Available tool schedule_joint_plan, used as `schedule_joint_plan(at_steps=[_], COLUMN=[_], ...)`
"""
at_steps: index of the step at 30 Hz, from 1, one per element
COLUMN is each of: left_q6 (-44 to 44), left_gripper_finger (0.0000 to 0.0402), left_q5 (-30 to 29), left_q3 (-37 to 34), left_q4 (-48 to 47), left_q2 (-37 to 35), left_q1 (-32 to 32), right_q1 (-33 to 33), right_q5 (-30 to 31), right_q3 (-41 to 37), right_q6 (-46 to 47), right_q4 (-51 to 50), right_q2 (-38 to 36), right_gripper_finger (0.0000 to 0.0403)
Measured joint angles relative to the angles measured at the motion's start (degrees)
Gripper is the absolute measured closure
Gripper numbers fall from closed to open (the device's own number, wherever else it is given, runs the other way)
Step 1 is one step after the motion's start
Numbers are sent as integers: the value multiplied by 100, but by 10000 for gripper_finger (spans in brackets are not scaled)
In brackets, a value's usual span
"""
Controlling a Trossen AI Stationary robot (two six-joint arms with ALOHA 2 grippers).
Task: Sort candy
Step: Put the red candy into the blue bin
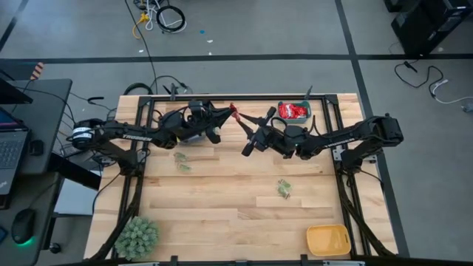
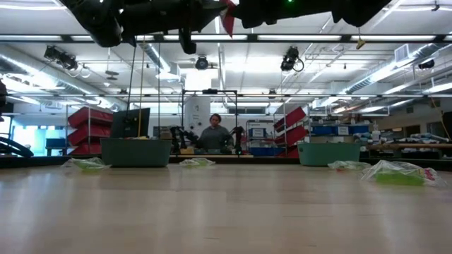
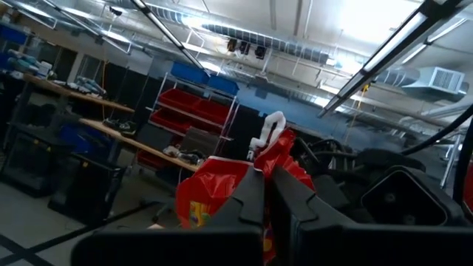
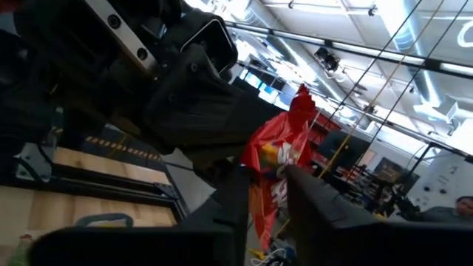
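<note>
A shiny red candy packet [image 1: 234, 111] hangs high over the far middle of the table, between my two grippers. My left gripper [image 1: 228, 112] comes from the table's left and is shut on it. My right gripper [image 1: 245, 131] comes from the right, and its fingers stand on both faces of the same packet [image 4: 281, 148]. In the low view only the packet's tip [image 2: 227, 21] shows, under the dark arms at the top. Several pale green packets [image 1: 181, 157] [image 1: 183, 168] [image 1: 284, 188] lie flat on the table. My left gripper pinches the red packet [image 3: 279, 159] between its two shut fingers, coming about level from the table's left. The packet's crimped end [image 3: 273, 122] sticks out past the fingertips. The packet is lifted clear of the table. My right gripper has the packet's lower part [image 4: 275, 193] between its two fingers [image 4: 240, 185], coming from the table's right, opposite the left gripper. The finger edges overlap the wrapper on both sides. The packet's pointed end [image 4: 301, 103] stands up past them.
A teal bin [image 1: 307, 107] holding red candy stands at the far right. A yellow-orange bin [image 1: 327, 240] sits near the front right corner, and a fuzzy green plant [image 1: 137, 236] at the front left. A person [image 2: 214, 134] sits beyond the table's far edge.
</note>
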Motion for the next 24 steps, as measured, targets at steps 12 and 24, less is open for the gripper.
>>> schedule_joint_plan(at_steps=[12,24], left_q6=[611,935], left_gripper_finger=[378,299], left_q5=[177,252], left_q3=[0,0], left_q4=[15,-4], left_q2=[0,-8], left_q1=[4,192], right_q1=[-33,13], right_q5=[307,800], right_q3=[38,38], right_q6=[-64,1], right_q4=[-65,-509], right_q2=[-2,-408], right_gripper_finger=[402,403])
